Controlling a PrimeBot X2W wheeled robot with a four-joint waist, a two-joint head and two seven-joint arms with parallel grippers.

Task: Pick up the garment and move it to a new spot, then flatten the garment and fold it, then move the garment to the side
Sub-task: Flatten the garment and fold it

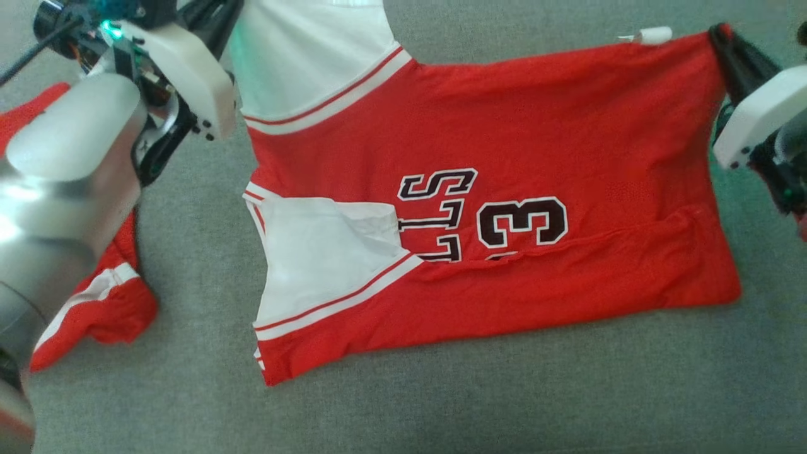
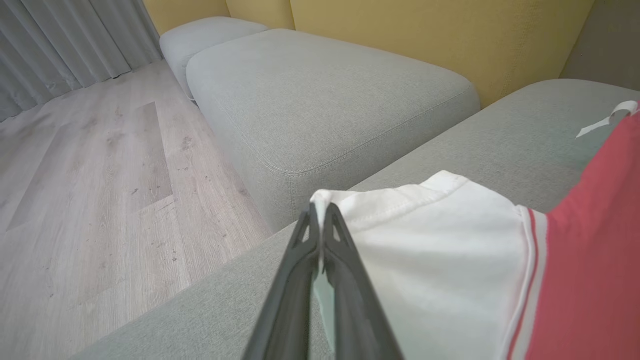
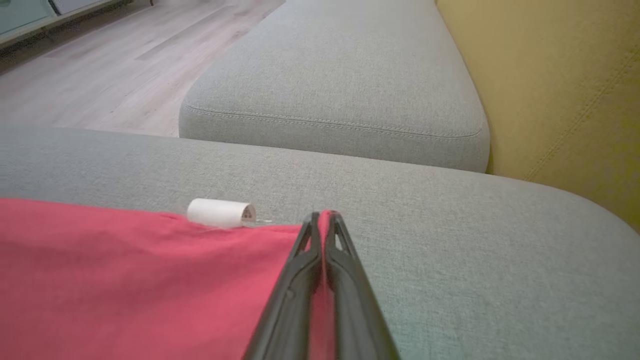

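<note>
- Garment (image 1: 504, 126): a red sports jersey with white sleeves and red-and-white striped trim. It lies spread across the grey sofa cushion (image 1: 441, 403), collar side toward the robot's left and hem toward its right.
- Markings: a black numeral "3" (image 1: 522, 222) outlined in white, beside it the letters "LLS" (image 1: 438, 214) in the same style, turned sideways in the head view. A fold of red fabric along the near side covers the edge of the lettering, so the full word cannot be read.
- Label (image 3: 220, 212): a small white tag curled at the hem edge; any print on it is too small to read.
- Left tool (image 2: 320, 215): fingers pressed together, pinching the edge of the far white sleeve (image 2: 425, 240).
- Right tool (image 3: 322, 220): fingers pressed together, pinching the red hem corner, just beside the label.
- Second red item (image 1: 107, 296): red cloth with white striping, lying on the cushion at the left, apart from the jersey and partly under the left forearm (image 1: 63, 176).
- Surroundings: yellow backrest (image 3: 560, 90), wood floor (image 2: 90, 175), grey curtain (image 2: 60, 40).
</note>
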